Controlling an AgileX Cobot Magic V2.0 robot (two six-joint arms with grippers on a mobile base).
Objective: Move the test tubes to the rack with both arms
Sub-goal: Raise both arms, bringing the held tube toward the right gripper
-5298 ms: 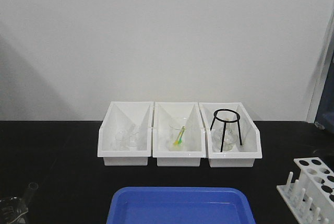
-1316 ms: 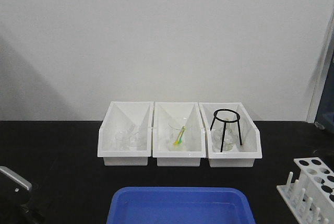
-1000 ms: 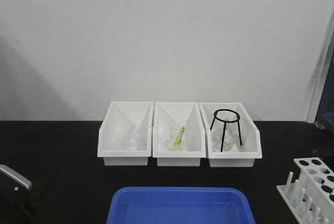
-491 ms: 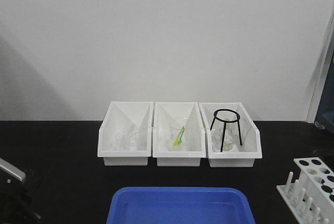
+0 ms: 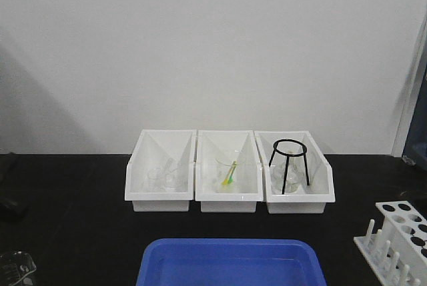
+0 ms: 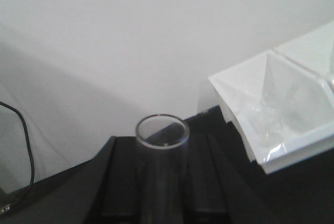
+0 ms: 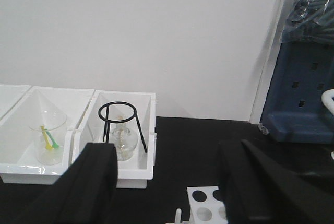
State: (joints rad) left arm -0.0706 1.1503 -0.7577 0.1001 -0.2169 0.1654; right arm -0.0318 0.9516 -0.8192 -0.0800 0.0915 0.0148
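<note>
Test tube: one clear test tube (image 6: 162,145) stands upright between the jaws of the left gripper (image 6: 160,179), open rim up. It seems to be near the left edge of the table (image 5: 80,233). The front view does not show it.
Left fingers: the black fingers (image 6: 119,182) press on both sides of the glass, pinching it, as far as the wrist view shows.
Right gripper: the right gripper (image 7: 167,156) hangs above the front right corner, its fingers (image 7: 96,182) spread wide with nothing between them.
Rack: the white rack (image 5: 399,236) sits at the front right corner, with a row of pegs along one side. The holes in view look empty.
Step in hand: probably carrying the tube across to the right side, either for a handover or straight to the rack.
Doing it well: hold the tube vertical and grip it lightly, since glass can slip or crack. Pass high over the blue tray (image 5: 230,266) at the front edge. In a handover, the right fingers should close on bare glass clear of the left pads before release. Then centre the tube over one hole and lower it straight.
Surroundings: three white bins (image 5: 160,201) along the back edge hold glassware and a black tripod stand (image 5: 289,165). A clear beaker (image 5: 15,269) sits at the front left corner.
Writing: no brand, label or text can be read in any view.
</note>
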